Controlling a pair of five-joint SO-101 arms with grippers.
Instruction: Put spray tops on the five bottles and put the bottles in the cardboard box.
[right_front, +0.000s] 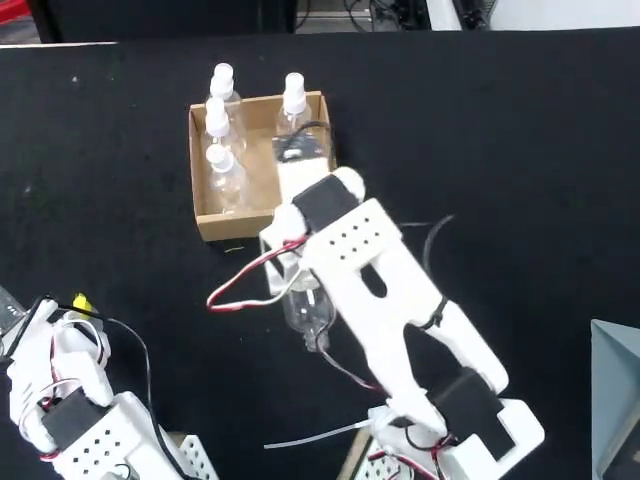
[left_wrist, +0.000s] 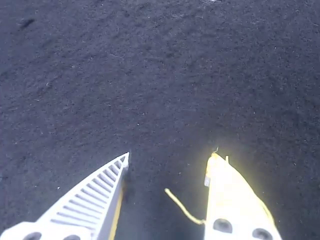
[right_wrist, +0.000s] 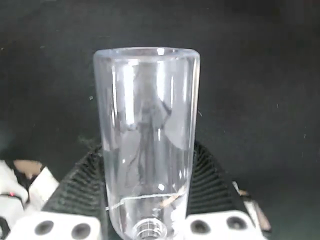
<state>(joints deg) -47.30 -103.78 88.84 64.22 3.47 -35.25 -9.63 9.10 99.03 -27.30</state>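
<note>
My right gripper (right_wrist: 147, 220) is shut on a clear plastic bottle (right_wrist: 147, 135), one black finger (right_wrist: 75, 192) on each side and the bottle's neck toward the camera. From above, that bottle (right_front: 307, 305) hangs under the right arm, just in front of the cardboard box (right_front: 262, 215). Several clear bottles with white spray tops (right_front: 220, 125) stand in the box, one of them (right_front: 293, 100) at its far right corner. My left gripper (left_wrist: 170, 157) is open over bare black table, at the front left corner (right_front: 62, 310), with a white finger (left_wrist: 95, 197) and a yellow one (left_wrist: 232, 192).
The table is covered in black cloth (right_front: 500, 150). A thin white tube (right_front: 305, 436) lies near the front edge between the arm bases. A grey object (right_front: 615, 395) stands at the right edge. Red and white cables (right_front: 240, 285) loop beside the held bottle.
</note>
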